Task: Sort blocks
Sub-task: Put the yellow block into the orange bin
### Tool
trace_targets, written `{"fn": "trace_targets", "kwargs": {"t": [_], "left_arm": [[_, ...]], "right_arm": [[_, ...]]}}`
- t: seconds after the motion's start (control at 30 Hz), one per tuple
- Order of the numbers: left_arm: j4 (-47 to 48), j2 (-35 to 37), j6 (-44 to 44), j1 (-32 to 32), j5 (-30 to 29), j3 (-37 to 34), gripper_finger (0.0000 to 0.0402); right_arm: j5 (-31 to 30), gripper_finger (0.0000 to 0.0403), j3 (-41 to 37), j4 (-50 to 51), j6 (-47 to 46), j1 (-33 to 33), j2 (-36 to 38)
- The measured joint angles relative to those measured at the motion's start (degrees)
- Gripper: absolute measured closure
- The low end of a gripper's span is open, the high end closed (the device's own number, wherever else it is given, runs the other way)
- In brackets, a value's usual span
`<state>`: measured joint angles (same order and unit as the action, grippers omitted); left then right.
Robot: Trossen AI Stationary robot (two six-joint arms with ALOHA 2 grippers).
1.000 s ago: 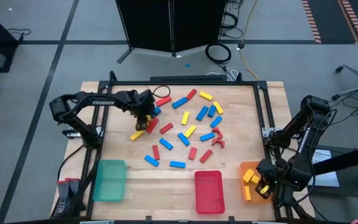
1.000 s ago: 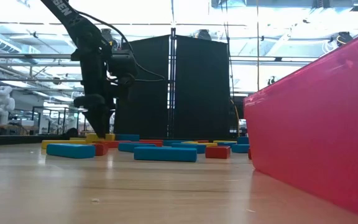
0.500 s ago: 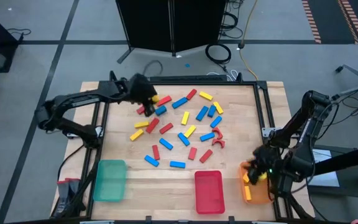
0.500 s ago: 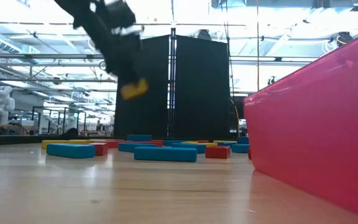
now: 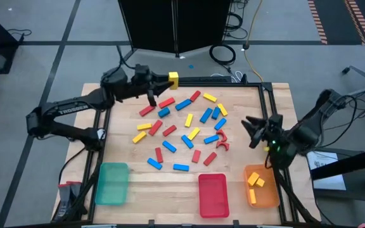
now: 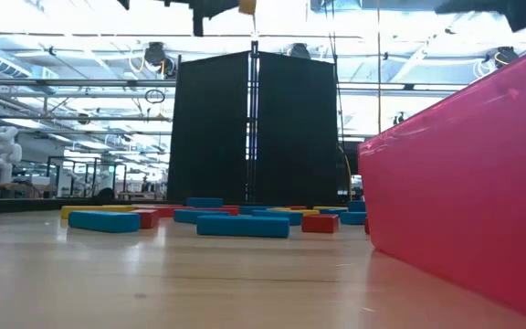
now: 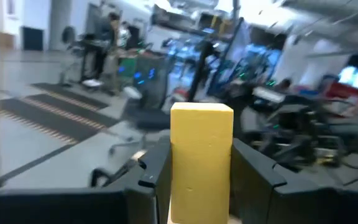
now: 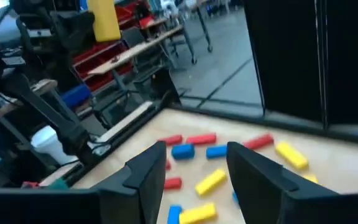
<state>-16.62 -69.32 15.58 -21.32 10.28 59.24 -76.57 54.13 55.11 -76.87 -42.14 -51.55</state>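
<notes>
Red, blue and yellow blocks [image 5: 189, 130] lie scattered flat on the wooden table [image 5: 246, 101]. High above the table's far part, just left of its middle, my left gripper [image 5: 166, 80] points level and is shut on a yellow block [image 5: 173, 78], which also shows between its fingers in the left wrist view [image 7: 201, 155]. My right gripper [image 5: 253, 130] hovers open over the table's right edge, pointing toward the blocks, with nothing between its fingers [image 8: 148, 177]. Both grippers only just show at the top of the low view. My left gripper pinches the yellow block by its two opposite side faces [image 7: 174, 174] between its two fingers. The fingers lie level, coming from the table's left side. The block's free end [image 7: 201, 111] reaches out past the fingertips, and the block is lifted well clear of the table.
A green tray [image 5: 112, 183], a red tray [image 5: 212, 194] and an orange tray [image 5: 263, 197] holding yellow blocks [image 5: 255, 182] stand along the near edge. In the low view, the red tray's wall [image 6: 464, 201] fills the right side. A black panel [image 5: 170, 25] stands beyond the far edge.
My left gripper has risen from the blocks with the yellow block, gone toward the far edge, and tipped from pointing down to level. My right gripper has left the orange tray, risen, moved toward the far edge, and turned level toward the blocks.
</notes>
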Motion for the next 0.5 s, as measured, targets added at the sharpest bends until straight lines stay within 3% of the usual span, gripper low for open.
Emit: {"fn": "trace_targets", "kwargs": {"t": [0.17, 0.27, 0.37, 0.5], "left_arm": [[-9.3, -3.9, 2.1, 3.9, 0.0, 0.0, 0.0277], [-14.3, -6.3, 2.2, 5.5, 0.0, 0.0, 0.0277], [-18.1, -8.0, 3.6, 6.5, 0.0, 0.0, 0.0277], [-21.8, -9.5, 5.2, 7.7, 0.0, 0.0, 0.0277]], "right_arm": [[6.2, 0.0234, 0.0, -26.3, 37.6, 5.7, 2.2], [9.1, 0.0215, 0.0, -40.5, 54.3, 8.9, 2.2], [10.5, 0.0186, 0.0, -49.7, 64.8, 11.7, 2.1], [10.7, 0.0153, 0.0, -53.9, 70.5, 14.4, 2.1]]}}
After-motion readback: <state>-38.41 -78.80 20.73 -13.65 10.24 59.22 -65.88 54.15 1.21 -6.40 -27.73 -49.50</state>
